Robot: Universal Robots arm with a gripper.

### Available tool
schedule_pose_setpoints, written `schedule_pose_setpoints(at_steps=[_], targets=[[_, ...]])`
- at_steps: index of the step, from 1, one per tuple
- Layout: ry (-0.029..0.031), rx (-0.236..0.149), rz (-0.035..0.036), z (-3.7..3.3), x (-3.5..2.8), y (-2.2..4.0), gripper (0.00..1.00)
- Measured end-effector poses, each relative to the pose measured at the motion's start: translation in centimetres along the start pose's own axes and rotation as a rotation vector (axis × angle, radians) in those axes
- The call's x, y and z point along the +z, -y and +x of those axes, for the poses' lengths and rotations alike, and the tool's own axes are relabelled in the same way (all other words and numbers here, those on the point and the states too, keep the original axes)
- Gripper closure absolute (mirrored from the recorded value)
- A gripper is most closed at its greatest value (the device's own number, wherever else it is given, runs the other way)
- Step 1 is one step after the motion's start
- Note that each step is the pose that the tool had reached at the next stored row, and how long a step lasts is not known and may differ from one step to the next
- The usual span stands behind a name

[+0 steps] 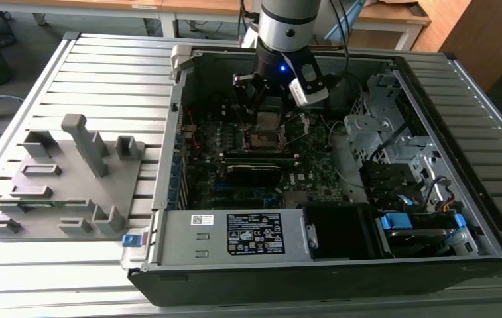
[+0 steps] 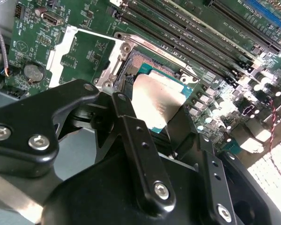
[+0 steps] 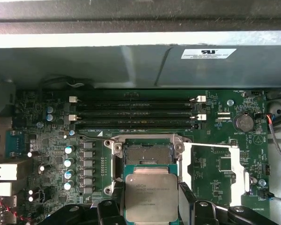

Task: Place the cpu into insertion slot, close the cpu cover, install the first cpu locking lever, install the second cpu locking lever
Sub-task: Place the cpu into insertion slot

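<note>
The black metal gripper (image 3: 151, 205) is clamped on the cpu (image 3: 151, 193) — a flat square chip with a dull silver top — held at the edge of the dark, metal-rimmed insertion slot (image 3: 147, 152). Beside the slot, the thin silver cpu cover (image 3: 241, 171) lies swung open over the green board (image 3: 220, 131).

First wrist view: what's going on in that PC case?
A robot arm reaches into an open computer case. Its gripper holds the cpu between its fingers, over the edge of the insertion slot. The slot looks empty, so the chip isn't seated yet. The cpu cover is swung open beside the slot.
</note>
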State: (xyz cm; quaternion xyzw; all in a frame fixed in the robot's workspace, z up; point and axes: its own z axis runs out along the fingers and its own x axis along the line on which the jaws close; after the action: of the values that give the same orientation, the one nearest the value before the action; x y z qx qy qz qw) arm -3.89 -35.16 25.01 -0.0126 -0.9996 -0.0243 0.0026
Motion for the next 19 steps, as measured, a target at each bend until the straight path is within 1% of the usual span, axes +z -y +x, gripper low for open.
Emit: schedule_pose_setpoints(at_steps=[8,19], targets=[[0.0001,0.0,0.0001,0.0,0.24,0.01,0.46],[0.0001,0.001,0.0003,0.0,0.29,0.01,0.46]])
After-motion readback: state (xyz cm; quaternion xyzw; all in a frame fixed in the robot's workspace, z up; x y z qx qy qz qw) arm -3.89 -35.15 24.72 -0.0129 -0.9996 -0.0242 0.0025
